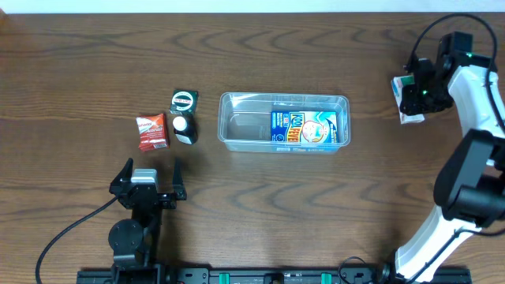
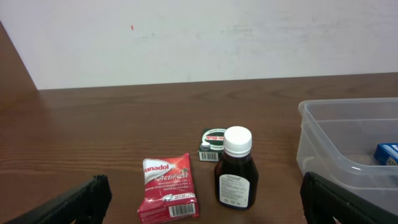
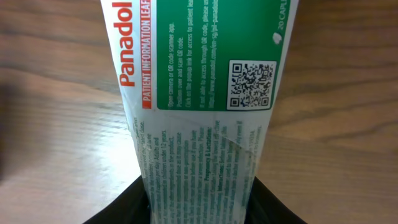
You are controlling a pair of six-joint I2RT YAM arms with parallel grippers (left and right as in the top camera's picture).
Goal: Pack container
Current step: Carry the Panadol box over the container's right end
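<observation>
The clear plastic container stands mid-table with a blue box lying inside; its corner shows in the left wrist view. My right gripper is at the far right, shut on a green-and-white Panadol packet, which also shows in the overhead view. My left gripper is open and empty, near the front left. Ahead of it lie a red Panadol ActiFast packet, a dark bottle with a white cap and a small green tin.
The three small items sit left of the container: the red packet, the bottle, the green tin. A cable trails from the left gripper to the front edge.
</observation>
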